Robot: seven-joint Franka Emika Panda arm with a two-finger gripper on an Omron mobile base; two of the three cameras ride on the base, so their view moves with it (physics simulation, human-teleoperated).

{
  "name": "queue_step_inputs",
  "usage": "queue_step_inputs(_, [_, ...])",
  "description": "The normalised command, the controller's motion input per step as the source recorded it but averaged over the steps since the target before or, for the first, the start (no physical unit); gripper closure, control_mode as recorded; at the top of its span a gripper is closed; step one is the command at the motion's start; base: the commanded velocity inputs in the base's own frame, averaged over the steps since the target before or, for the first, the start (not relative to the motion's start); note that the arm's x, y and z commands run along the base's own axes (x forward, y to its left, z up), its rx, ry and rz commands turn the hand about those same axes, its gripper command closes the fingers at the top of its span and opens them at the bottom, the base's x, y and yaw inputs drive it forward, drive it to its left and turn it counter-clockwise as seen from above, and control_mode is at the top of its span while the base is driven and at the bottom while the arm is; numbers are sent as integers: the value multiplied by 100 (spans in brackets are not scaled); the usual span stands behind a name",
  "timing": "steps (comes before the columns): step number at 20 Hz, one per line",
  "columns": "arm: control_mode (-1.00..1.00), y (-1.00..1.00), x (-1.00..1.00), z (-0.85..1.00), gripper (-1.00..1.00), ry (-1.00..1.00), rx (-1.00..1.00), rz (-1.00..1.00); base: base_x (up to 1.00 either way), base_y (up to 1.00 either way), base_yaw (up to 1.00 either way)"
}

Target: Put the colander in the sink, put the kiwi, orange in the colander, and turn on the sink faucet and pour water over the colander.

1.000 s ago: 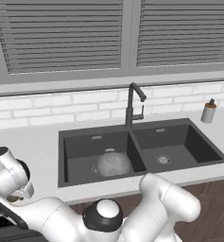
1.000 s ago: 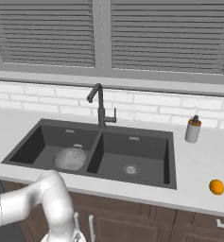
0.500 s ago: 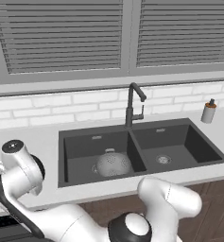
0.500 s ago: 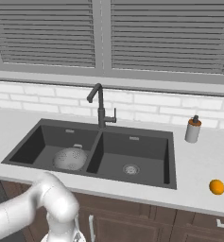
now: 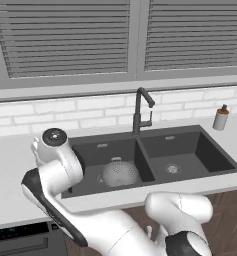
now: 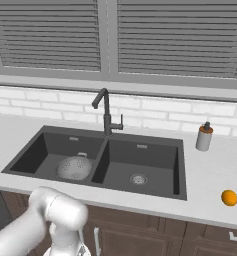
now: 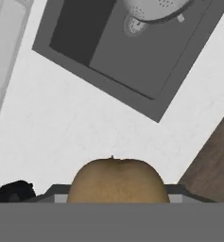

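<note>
Hand view: the jaws grip the kiwi [image 7: 117, 182] at the bottom, and the colander [image 7: 158, 9] sits far off at the top, in the sink [image 7: 108, 71].

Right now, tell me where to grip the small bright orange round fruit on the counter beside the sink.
Grip the small bright orange round fruit across its widest middle, coming straight down from above. It is a smooth ball resting alone on the flat white counter, so any two opposite sides serve, and nothing crowds it.
</note>
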Motion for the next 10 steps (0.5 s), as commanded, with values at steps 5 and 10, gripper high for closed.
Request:
queue_step_inputs(5, [-100, -100, 2, 58, 100, 0, 9, -41, 0, 0, 0])
queue_step_inputs(10, [-100, -100, 17, 24, 100, 11, 5, -47, 0, 0, 0])
